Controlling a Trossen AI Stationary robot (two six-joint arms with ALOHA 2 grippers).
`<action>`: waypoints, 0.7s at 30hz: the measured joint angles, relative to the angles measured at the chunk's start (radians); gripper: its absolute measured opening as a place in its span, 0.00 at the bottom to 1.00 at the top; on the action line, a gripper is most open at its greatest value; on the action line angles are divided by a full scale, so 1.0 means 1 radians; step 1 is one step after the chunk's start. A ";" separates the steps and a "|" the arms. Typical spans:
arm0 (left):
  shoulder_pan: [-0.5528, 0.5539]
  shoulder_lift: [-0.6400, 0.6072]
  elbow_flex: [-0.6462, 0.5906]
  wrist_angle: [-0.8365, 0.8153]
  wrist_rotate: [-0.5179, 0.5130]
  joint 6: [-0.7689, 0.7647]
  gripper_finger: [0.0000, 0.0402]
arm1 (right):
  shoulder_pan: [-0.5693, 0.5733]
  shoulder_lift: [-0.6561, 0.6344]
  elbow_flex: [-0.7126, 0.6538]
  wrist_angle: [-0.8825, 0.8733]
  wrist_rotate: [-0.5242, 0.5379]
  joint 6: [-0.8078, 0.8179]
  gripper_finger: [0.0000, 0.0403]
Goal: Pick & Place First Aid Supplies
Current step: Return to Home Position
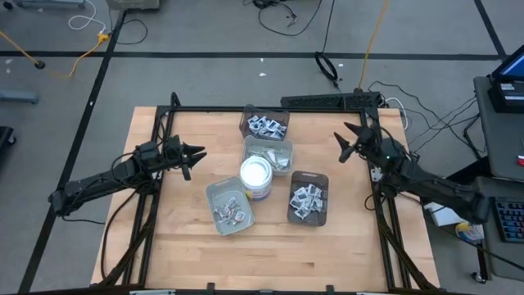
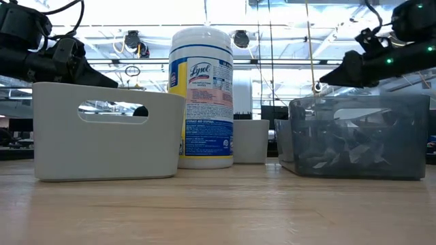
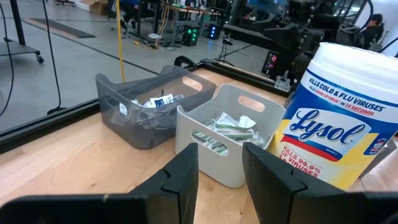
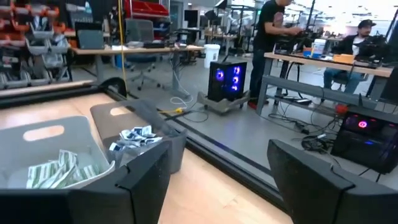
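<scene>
The first aid supplies lie in four trays mid-table. Square white packets fill the far dark tray [image 1: 264, 123], the right dark tray [image 1: 309, 197] and the near grey tray [image 1: 229, 206]. Pale green-white strips [image 3: 227, 127] lie in the light tray [image 1: 268, 153]. My left gripper [image 1: 196, 157] hovers left of the trays, open with nothing between its fingers [image 3: 186, 174]. My right gripper [image 1: 344, 146] hovers right of the trays, wide open and empty, pointing toward them [image 4: 217, 180].
A round white wipes tub [image 1: 255, 175] stands between the trays, close to the light tray. Black frame rails run along the table's left, far and right edges [image 1: 246, 109]. Bare wood shows along the near edge [image 1: 270, 254]. People sit at desks beyond the table [image 4: 367, 37].
</scene>
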 joint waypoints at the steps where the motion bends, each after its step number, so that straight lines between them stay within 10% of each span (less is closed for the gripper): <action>1: 0.000 0.000 0.000 0.000 0.000 0.000 0.32 | -0.003 -0.018 -0.010 -0.001 0.000 0.008 0.65; 21: 0.000 0.000 0.000 0.000 0.000 0.000 0.32 | -0.011 -0.118 -0.164 -0.015 0.001 -0.008 0.64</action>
